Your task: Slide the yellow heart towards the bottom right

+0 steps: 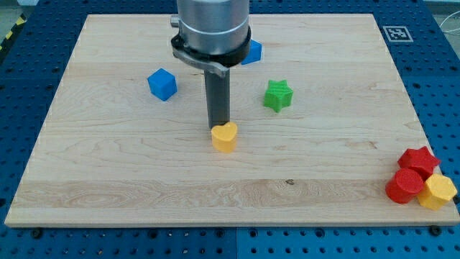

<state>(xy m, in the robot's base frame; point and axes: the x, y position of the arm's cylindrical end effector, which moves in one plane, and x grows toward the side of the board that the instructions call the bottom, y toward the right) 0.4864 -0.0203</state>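
The yellow heart (pixel 224 137) lies near the middle of the wooden board (pixel 108 158). My tip (pixel 218 127) stands right at the heart's upper left edge, touching or almost touching it. The rod comes straight down from the grey arm body at the view's top centre.
A blue cube (pixel 162 84) lies to the upper left of the heart. A second blue block (pixel 253 52) shows partly behind the arm. A green star (pixel 277 96) lies to the upper right. A red star (pixel 419 161), red cylinder (pixel 404 186) and yellow block (pixel 438 192) cluster at the bottom right corner.
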